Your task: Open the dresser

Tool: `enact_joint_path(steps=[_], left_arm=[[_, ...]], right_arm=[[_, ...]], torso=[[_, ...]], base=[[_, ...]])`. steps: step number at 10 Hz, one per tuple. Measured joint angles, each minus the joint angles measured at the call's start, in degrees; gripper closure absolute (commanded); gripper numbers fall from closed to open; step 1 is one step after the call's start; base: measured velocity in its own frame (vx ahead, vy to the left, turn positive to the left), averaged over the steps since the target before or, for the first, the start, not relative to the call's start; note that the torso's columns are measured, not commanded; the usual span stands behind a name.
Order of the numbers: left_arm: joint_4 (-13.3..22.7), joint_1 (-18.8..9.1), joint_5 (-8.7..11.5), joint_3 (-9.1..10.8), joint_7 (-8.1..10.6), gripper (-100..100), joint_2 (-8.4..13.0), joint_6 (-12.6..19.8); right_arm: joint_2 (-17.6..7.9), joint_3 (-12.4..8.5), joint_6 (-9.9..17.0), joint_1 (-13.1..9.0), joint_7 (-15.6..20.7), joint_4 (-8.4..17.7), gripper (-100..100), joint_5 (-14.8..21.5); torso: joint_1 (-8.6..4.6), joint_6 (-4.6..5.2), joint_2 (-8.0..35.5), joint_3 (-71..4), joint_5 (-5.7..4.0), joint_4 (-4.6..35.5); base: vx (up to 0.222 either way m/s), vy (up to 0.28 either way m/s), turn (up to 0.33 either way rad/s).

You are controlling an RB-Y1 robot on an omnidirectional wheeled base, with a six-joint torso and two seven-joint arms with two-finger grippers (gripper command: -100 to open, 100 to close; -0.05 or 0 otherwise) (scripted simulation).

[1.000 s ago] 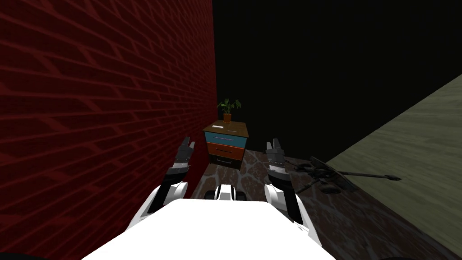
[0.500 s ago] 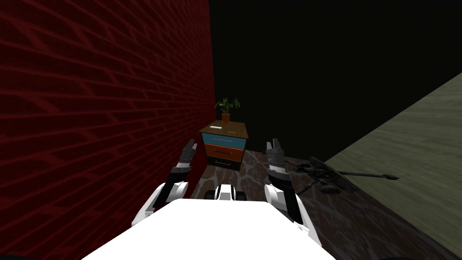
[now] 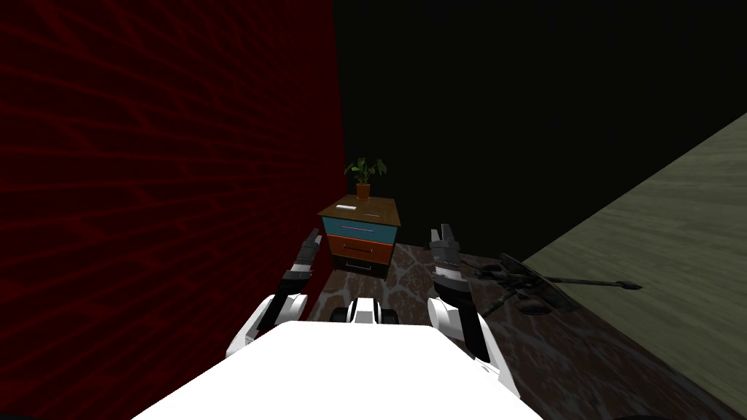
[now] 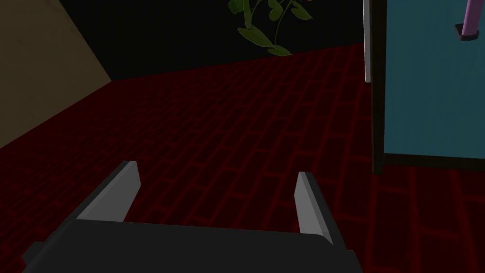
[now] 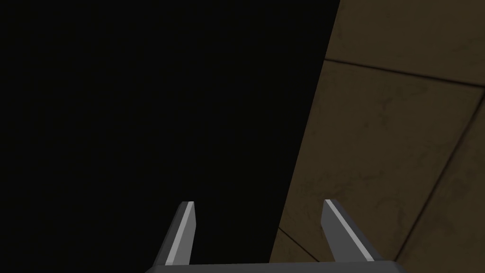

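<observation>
A small dresser (image 3: 360, 237) stands ahead against the red brick wall (image 3: 168, 189), with a brown top, a teal upper drawer, an orange middle drawer and a dark bottom one. The teal drawer front (image 4: 431, 85) with its pale purple handle (image 4: 471, 19) shows beside my left hand. My left gripper (image 3: 313, 239) is raised just left of the dresser, near the wall, and stands open (image 4: 213, 189) with nothing between its fingers. My right gripper (image 3: 443, 235) is up to the right of the dresser, also open (image 5: 258, 222) and empty.
A potted plant (image 3: 363, 175) and flat white items sit on the dresser top. A dark fallen stand with a long rod (image 3: 540, 283) lies on the patterned floor to my right. A black area lies behind the dresser; a pale green wall stands to the right.
I have moved a little closer to the dresser and the wall. My left arm has swung right toward the dresser's left side. The right arm has kept its place.
</observation>
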Motion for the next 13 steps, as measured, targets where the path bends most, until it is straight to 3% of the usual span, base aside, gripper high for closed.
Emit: enact_joint_path(steps=[13], left_arm=[[15.8,-4.7,-1.8,-1.34,-2.19,-100,-1.3,-3.7]], right_arm=[[0.0,0.0,0.0,0.0,0.0,0.0,0,0.0]], torso=[[-0.04,0.0,-0.1,0.0,-0.01,0.0]], base=[[0.068,-0.01,-0.03]])
